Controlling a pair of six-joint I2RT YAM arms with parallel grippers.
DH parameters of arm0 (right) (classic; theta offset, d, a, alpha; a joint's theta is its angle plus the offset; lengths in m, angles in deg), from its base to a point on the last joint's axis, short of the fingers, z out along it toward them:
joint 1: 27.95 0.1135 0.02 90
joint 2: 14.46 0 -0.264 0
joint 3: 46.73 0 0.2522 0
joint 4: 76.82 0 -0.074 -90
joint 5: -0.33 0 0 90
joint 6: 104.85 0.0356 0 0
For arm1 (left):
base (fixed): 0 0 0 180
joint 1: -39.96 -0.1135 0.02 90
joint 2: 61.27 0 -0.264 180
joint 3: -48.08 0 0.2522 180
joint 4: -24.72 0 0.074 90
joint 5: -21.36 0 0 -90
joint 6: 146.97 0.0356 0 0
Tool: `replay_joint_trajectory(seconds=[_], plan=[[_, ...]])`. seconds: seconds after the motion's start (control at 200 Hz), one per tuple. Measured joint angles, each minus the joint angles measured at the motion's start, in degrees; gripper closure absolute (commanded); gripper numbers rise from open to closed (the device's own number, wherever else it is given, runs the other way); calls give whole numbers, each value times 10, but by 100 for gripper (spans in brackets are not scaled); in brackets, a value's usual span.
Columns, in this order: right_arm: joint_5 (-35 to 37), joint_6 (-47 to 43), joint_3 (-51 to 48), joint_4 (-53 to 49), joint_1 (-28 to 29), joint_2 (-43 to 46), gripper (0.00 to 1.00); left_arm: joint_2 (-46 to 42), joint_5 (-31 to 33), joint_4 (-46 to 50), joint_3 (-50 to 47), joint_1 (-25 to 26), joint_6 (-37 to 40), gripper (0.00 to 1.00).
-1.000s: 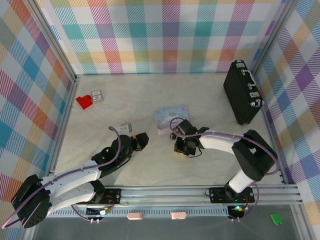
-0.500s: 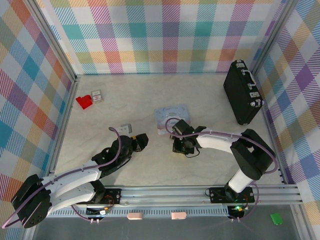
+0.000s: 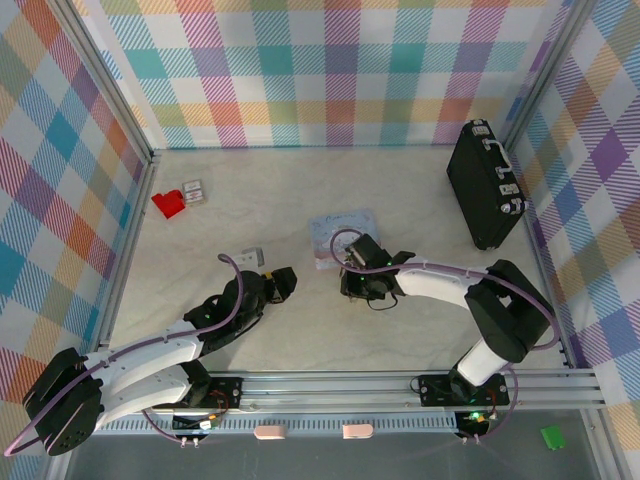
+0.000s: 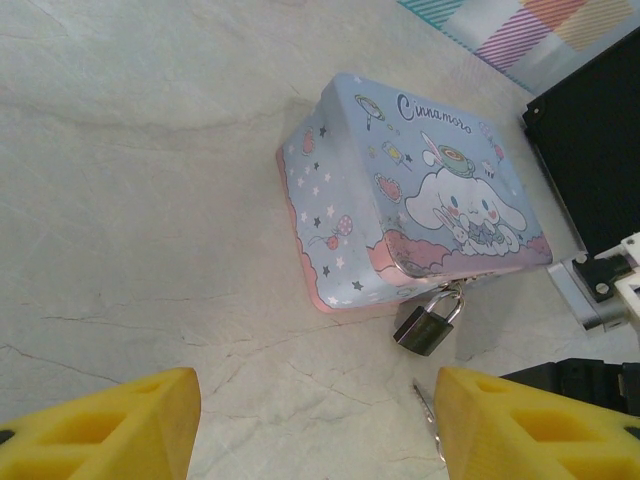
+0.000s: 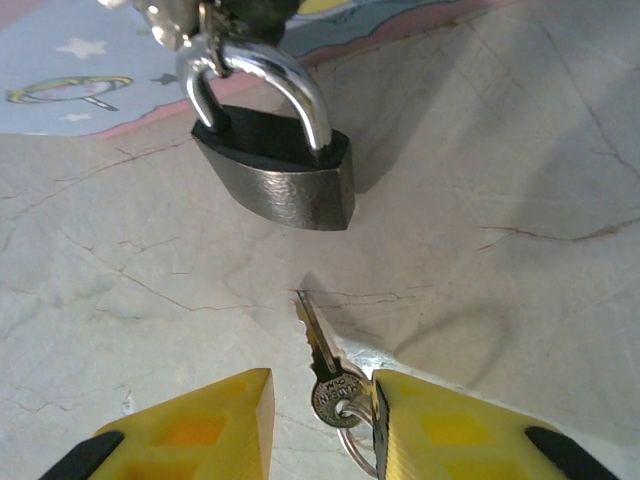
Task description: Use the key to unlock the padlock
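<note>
One dull grey padlock (image 5: 280, 188), silver shackle (image 5: 292, 85); left jaws wide; right jaws slightly apart around key (image 5: 322, 362).

The top camera is looking down from above the near edge over the whole table (image 3: 260, 200). Both wrist cameras are facing low and close, sharing the padlock (image 4: 428, 324) beside the tin (image 4: 400, 190), the right one nearest.
</note>
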Motion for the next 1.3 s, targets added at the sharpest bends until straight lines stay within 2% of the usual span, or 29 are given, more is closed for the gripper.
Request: replay_joint_trajectory(seconds=[0.72,1.07,1.3], plan=[[9,9,-7,0,10,-19,73,0,0,0,0,0,0,37],[20,17,-6,-3,15,-21,83,5,0,0,0,0,0,37],[19,21,-8,11,23,-20,97,6,0,0,0,0,0,37]])
